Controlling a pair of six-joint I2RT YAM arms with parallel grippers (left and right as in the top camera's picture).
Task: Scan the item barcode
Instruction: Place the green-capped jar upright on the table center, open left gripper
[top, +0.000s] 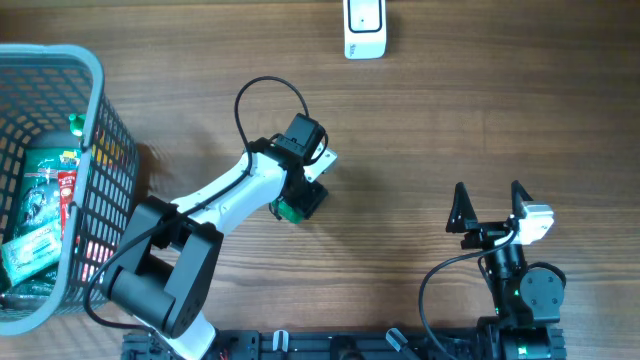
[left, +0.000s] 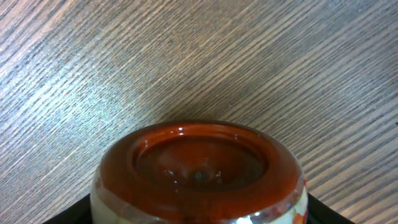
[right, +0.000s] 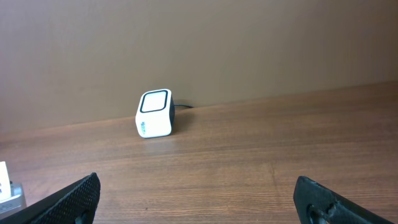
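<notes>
On the brown wooden desk (top: 450, 110), the item (left: 199, 171), a round red-brown-topped container, sits mid-frame between the fingers of the left end effector (top: 302, 196), probably for carrying to the scanner (top: 365, 30) at top; they grip it. The right end effector (top: 487, 195), lower right, gapes empty.

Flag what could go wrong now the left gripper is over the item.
The left gripper straddles a round, glossy-topped container; its curved sides may slip in the closed jaws. No barcode shows, so it could end up facing away from the scanner, which stands far from it.
</notes>
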